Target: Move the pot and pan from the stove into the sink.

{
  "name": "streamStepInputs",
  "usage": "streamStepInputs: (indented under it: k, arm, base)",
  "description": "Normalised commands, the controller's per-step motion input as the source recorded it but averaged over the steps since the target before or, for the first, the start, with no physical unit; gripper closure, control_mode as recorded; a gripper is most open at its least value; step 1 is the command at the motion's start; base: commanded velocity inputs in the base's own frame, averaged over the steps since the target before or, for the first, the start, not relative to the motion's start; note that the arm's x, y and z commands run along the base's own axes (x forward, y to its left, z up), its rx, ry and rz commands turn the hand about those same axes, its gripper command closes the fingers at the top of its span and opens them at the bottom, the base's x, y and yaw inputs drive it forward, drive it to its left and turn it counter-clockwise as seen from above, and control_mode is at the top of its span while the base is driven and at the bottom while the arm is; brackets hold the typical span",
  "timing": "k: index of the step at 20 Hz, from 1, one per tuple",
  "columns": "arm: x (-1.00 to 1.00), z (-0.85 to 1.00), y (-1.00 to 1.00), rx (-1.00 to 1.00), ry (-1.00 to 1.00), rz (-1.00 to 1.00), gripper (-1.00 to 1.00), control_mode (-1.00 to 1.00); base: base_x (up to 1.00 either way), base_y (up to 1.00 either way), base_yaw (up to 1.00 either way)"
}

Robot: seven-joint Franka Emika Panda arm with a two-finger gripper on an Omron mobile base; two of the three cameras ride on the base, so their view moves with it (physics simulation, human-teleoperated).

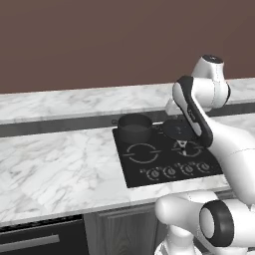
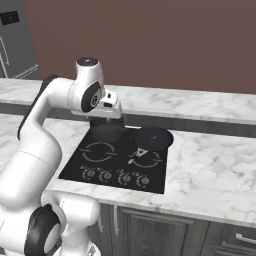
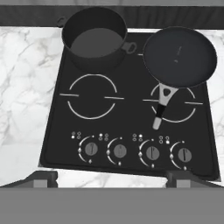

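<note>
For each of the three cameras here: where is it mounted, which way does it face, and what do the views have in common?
Left base view: behind the arm, left side, facing forward-down at the flat black glass stove; the white arm rises at lower right.
Right base view: behind, right side, same stove; the arm rises at lower left, its hand above the dark grey cylindrical pot.
Hand view: on the hand, looking down on the stove; dark fingertips at the bottom.
Shared: all three show the stove, the pot and the black shallow pan.

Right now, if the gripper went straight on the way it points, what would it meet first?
Probably the stove: the gripper, fingers apart, looks down at bare glass near the knobs, short of pot and pan. Depth is unclear.
</note>
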Motion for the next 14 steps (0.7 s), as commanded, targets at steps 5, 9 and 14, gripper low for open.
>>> streamStepInputs:
  k: [5,9,14]
  arm:
    - [0.0,-0.15,-0.71,0.04,0.02,-0.02,-1.0,-1.0]
    - [0.0,-0.15,-0.65,0.02,0.03,-0.03,-1.0,-1.0]
    - [0.0,-0.05,-0.29,0.0,0.03,-0.01,-1.0,-1.0]
  base:
    - [0.0,0.0,0.0]
    - [0.0,0.0,0.0]
    - [0.0,0.0,0.0]
